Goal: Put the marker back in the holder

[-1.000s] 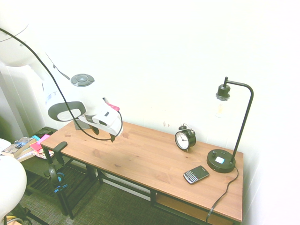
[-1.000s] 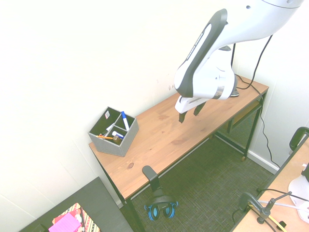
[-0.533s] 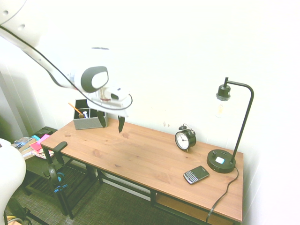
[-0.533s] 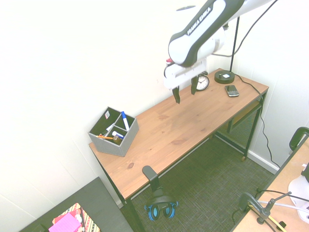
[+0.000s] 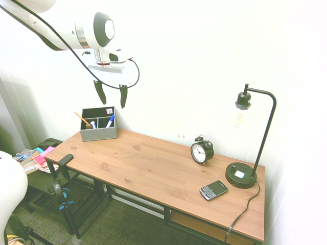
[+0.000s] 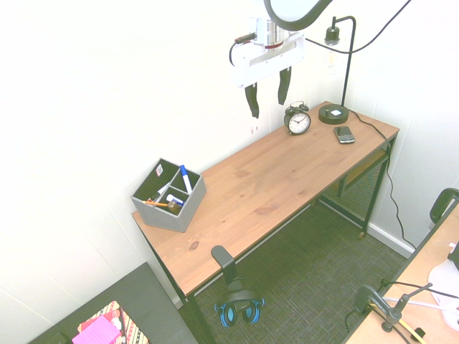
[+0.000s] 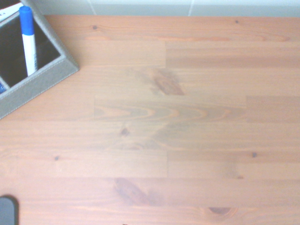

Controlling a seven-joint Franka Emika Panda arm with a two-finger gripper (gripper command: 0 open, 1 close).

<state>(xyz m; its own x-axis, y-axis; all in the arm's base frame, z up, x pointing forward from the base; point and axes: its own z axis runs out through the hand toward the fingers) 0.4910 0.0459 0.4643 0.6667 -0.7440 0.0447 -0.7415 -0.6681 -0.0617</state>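
The marker has a white barrel and a blue cap. It stands tilted inside the holder, cap up, leaning on a wall. The holder is a small grey box with dark compartments, at one end of the desk, probably close to the wall.

The marker stands tilted in the holder on the worktop; the gripper hangs high above, jaws apart and empty.
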